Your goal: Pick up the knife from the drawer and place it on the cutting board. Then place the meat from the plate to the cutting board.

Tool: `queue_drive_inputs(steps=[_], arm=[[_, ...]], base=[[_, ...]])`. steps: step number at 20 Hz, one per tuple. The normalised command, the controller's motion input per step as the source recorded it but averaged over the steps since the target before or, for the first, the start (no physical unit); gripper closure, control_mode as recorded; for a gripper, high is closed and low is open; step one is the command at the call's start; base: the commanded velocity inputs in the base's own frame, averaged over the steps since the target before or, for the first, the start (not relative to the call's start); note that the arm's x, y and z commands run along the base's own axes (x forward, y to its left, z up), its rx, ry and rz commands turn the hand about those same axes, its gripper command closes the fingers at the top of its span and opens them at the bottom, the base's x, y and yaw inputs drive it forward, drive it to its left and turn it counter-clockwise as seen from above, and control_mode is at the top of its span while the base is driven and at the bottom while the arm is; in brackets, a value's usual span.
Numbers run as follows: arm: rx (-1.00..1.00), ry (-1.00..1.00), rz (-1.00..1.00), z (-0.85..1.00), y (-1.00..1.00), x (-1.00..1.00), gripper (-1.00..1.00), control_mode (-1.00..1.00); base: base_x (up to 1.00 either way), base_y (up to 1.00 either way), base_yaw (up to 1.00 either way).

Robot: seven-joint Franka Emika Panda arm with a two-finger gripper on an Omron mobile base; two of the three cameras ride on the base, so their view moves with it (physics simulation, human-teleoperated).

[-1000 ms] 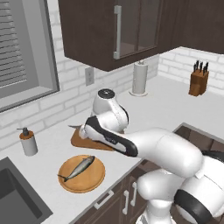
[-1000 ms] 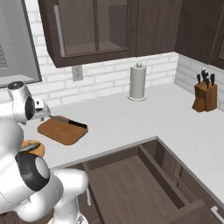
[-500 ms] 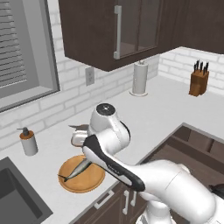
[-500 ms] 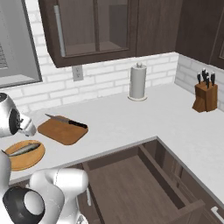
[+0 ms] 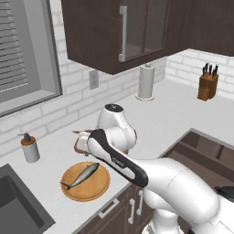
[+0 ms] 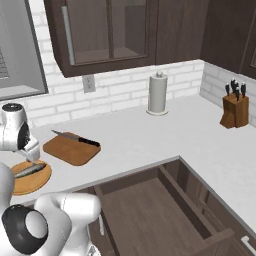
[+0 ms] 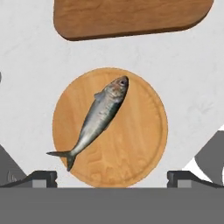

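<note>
Now | we held gripper [image 7: 112, 177] spread wide above meat [image 7: 98, 117] | fish lay diagonal mid-plate [image 7: 148, 144], near counter's front edge | knife [image 6: 75, 138] on cutting board [image 6: 67, 150] | we judged: align fingers across body, descend straight.

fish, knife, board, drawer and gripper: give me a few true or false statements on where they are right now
1. The fish lies on the plate. True.
2. The knife is in the drawer. False: it lies on the board.
3. The drawer stands open. True.
4. The gripper is shut on the fish. False: it is open above the fish and holds nothing.
5. The board touches the plate. False: bare counter shows between them.
</note>
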Motion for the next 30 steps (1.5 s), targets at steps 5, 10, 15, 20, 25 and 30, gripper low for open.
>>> queue_drive_inputs(steps=[5, 10, 15, 20, 25, 30], arm=[[0.07, 0.06, 0.00, -0.38, 0.14, 0.12, -1.00, -1.00], [0.00, 0.04, 0.00, -0.49, 0.13, 0.03, -1.00, -1.00], [0.01, 0.23, -0.01, -0.26, 0.21, 0.09, -1.00, -1.00], [-0.04, 0.15, -0.03, -0.34, 0.27, 0.13, -1.00, -1.00], [-0.06, 0.03, -0.04, -0.19, 0.10, 0.05, -1.00, -1.00], [-0.08, 0.00, -0.06, -0.08, 0.00, 0.10, -1.00, -1.00]], base=[[0.00, 0.00, 0.00], [0.00, 0.00, 0.00], [0.00, 0.00, 0.00], [0.00, 0.00, 0.00], [0.00, 0.00, 0.00], [0.00, 0.00, 0.00]])
